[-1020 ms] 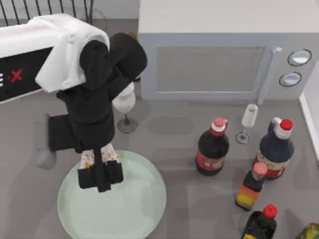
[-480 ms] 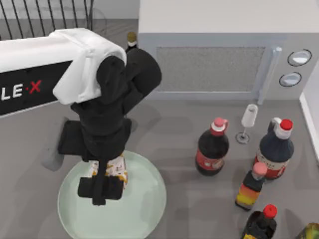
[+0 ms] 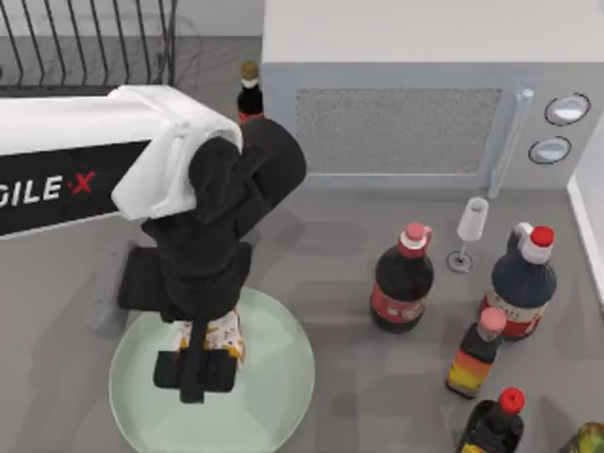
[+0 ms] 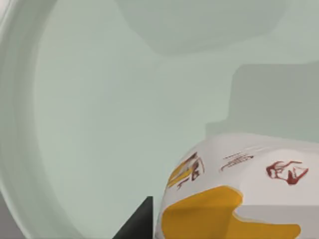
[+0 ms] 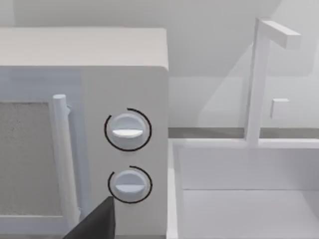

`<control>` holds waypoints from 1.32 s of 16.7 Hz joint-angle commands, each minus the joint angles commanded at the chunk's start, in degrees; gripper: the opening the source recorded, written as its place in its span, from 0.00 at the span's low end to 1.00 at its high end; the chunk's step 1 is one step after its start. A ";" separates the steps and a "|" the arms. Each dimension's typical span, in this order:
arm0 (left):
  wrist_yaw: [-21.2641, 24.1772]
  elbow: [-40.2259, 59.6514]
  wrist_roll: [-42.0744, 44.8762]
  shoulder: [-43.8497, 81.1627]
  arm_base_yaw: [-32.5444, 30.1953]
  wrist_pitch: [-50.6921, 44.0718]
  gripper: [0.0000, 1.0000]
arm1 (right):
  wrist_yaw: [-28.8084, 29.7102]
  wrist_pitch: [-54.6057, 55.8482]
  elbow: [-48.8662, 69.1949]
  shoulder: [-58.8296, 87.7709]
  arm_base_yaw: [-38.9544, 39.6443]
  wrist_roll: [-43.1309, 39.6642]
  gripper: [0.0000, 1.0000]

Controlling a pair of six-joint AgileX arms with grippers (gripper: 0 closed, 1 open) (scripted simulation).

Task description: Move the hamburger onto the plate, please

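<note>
Over the plate [image 3: 283, 406] at the table's left, the AgileX left gripper [image 3: 195, 368] pinches the hamburger [image 3: 216, 336] between its fingers, poised low above the mint-green surface; the placing step appears nearly done, and the next move would call for lowering and letting go. Up close, the left wrist view reveals the wrapper's yellow patch and red print, while the right wrist view faces the microwave [image 5: 89, 124], its own fingers' state impossible to tell.

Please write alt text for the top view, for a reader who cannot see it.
The left hand holds the hamburger low over the pale green plate at the table's left. A microwave stands behind, and several bottles stand at the right.
</note>
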 joint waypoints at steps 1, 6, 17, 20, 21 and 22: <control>0.00 -1.30 0.03 0.60 0.02 1.83 0.00 | 0.00 0.00 0.00 0.00 0.00 0.00 1.00; -0.17 -3.39 -0.07 1.41 0.11 4.53 0.00 | 0.00 0.00 0.00 0.00 0.00 0.00 1.00; -0.17 -3.39 -0.07 1.41 0.11 4.53 0.75 | 0.00 0.00 0.00 0.00 0.00 0.00 1.00; -0.17 -3.39 -0.07 1.41 0.11 4.53 0.98 | 0.00 0.00 0.00 0.00 0.00 0.00 1.00; -0.17 -3.39 -0.07 1.41 0.11 4.53 1.00 | 0.00 0.00 0.00 0.00 0.00 0.00 1.00; -0.17 -3.39 -0.07 1.41 0.11 4.53 1.00 | 0.00 0.00 0.00 0.00 0.00 0.00 1.00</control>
